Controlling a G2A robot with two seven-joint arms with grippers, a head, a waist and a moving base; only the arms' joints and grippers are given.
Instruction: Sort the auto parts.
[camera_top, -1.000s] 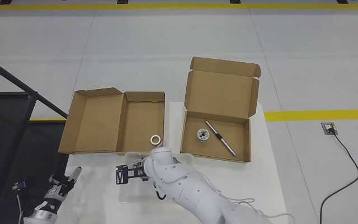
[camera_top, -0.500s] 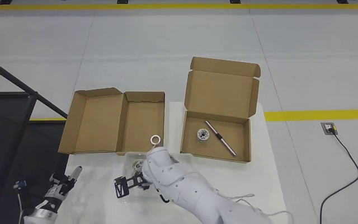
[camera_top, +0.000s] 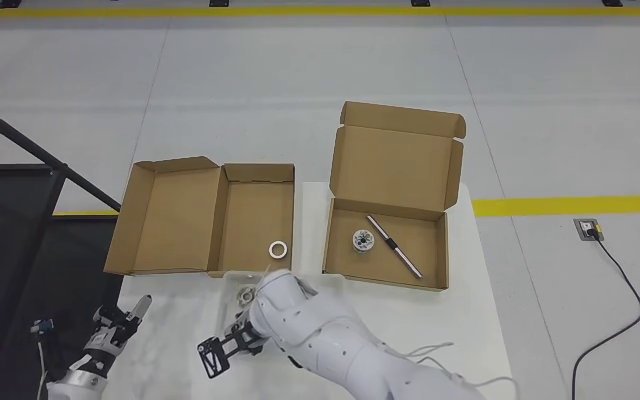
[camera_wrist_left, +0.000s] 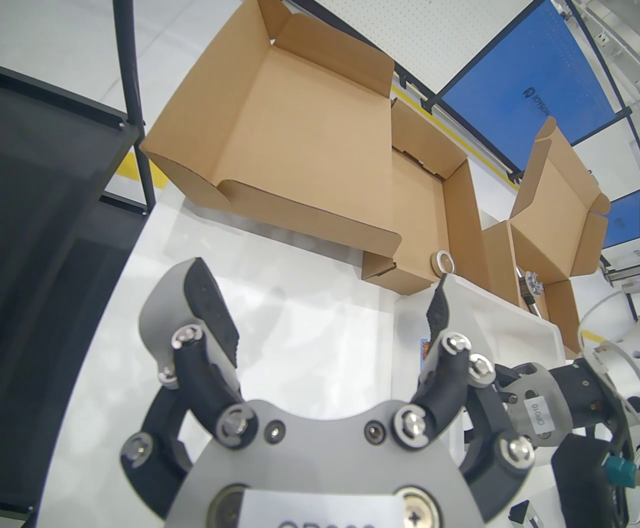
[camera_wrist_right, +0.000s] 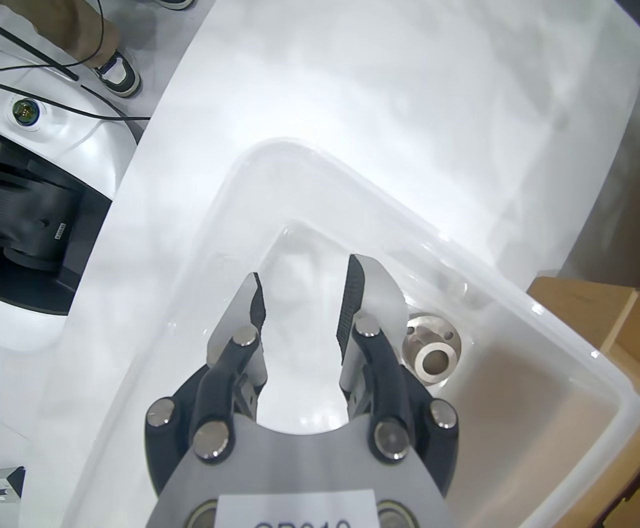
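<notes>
White table (camera_top: 470, 310) carries two open cardboard boxes and a clear bin (camera_top: 235, 274).

Top view: the left box (camera_top: 250, 205) holds one ring (camera_top: 277, 248). The right box (camera_top: 425, 262) holds a round toothed part (camera_top: 362, 239) and a rod (camera_top: 393, 245). A flanged part (camera_top: 246, 295) lies in the bin, unsorted, beyond the fingers of your right gripper (camera_top: 212, 357).

Left wrist view: your left gripper (camera_wrist_left: 320, 285) is spread wide and empty above bare table, with both boxes well ahead of its fingertips.

Right wrist view: the right fingers stand apart over a corner of the bin, gripping nothing. The flanged part sits just beside the outer face of one finger, not between them.

Judgement: three parts are boxed and at least one is left to sort.
</notes>
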